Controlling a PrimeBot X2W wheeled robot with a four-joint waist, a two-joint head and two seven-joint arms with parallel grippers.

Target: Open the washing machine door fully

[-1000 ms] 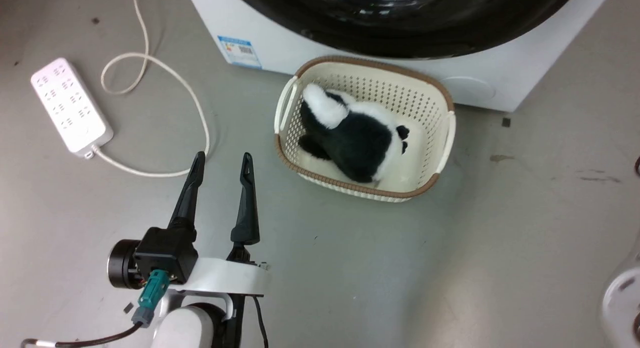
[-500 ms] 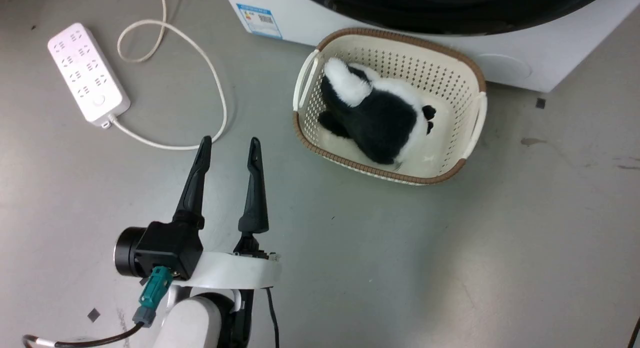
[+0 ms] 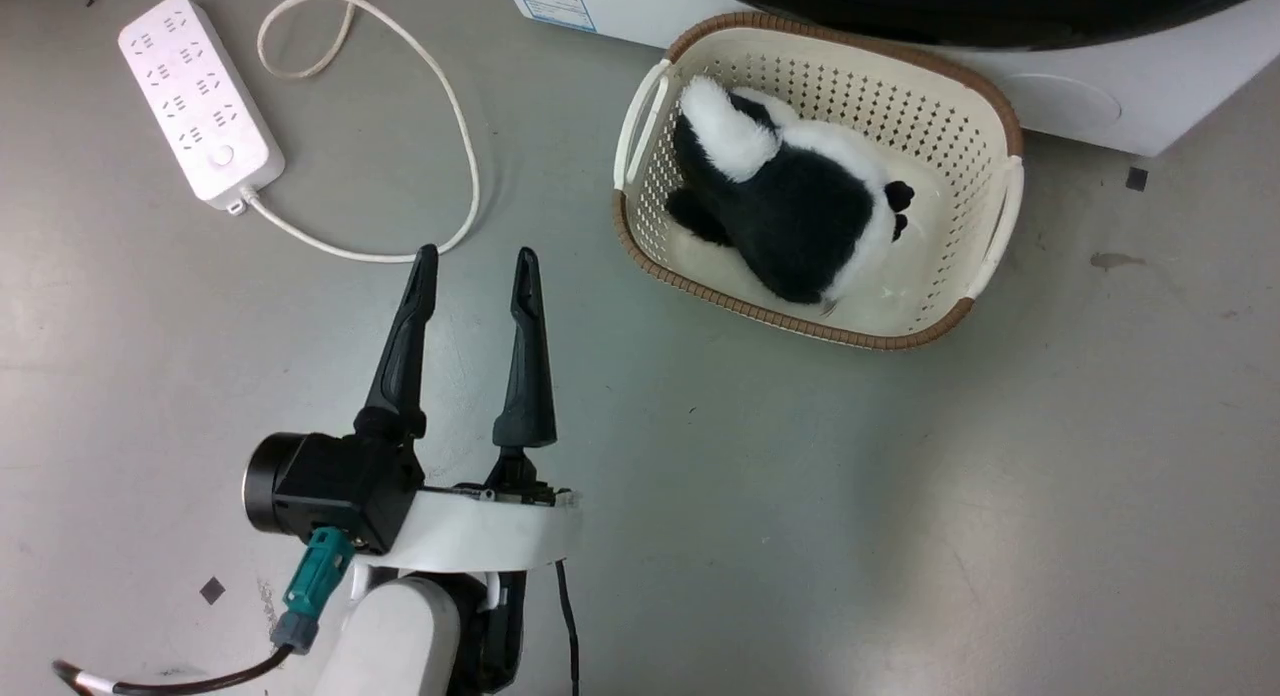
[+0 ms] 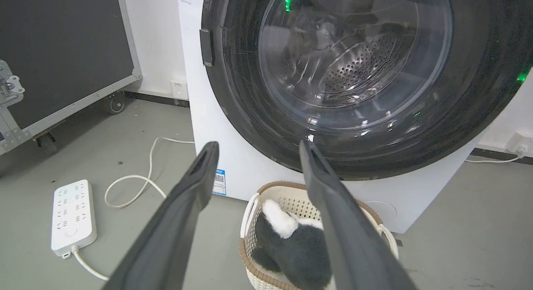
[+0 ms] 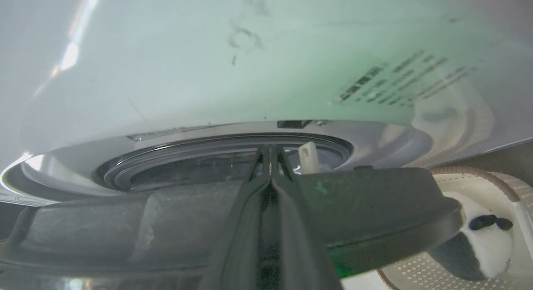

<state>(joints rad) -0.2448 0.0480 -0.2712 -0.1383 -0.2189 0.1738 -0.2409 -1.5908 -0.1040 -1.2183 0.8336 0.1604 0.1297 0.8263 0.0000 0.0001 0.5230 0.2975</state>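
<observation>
Grey smooth floor (image 3: 900, 526) is stretching under the robot, carrying a white oblong power strip (image 3: 195, 96) with its looping cord and a cream perforated plastic basket (image 3: 990, 126) that is holding a black-and-white plush toy (image 3: 800, 216). Just behind the basket the big white box-shaped washing machine (image 4: 200, 136) is standing, and its large round glossy black door with the clear glass bowl centre (image 4: 250, 115) is covering most of the front.

The left hand (image 3: 476, 253) is hanging low over the floor with its two long dark fingers spread and nothing between them. The door is lying ahead of and above it, well apart.

The right hand (image 5: 270, 150) is sitting right at the door, its fingers pressed together and reaching across the dark rim towards a gap. Whether they are touching the rim I cannot tell. A small white latch tab (image 5: 309, 156) is showing just beside the tips, so the door is probably standing slightly ajar.

The right arm is therefore the nearer one. Being a disc, the door has no long axis; its face is pointing out over the basket, and its rim is running crosswise to the right fingers. The swing outward is likely turning on those tips hooking behind the rim.
</observation>
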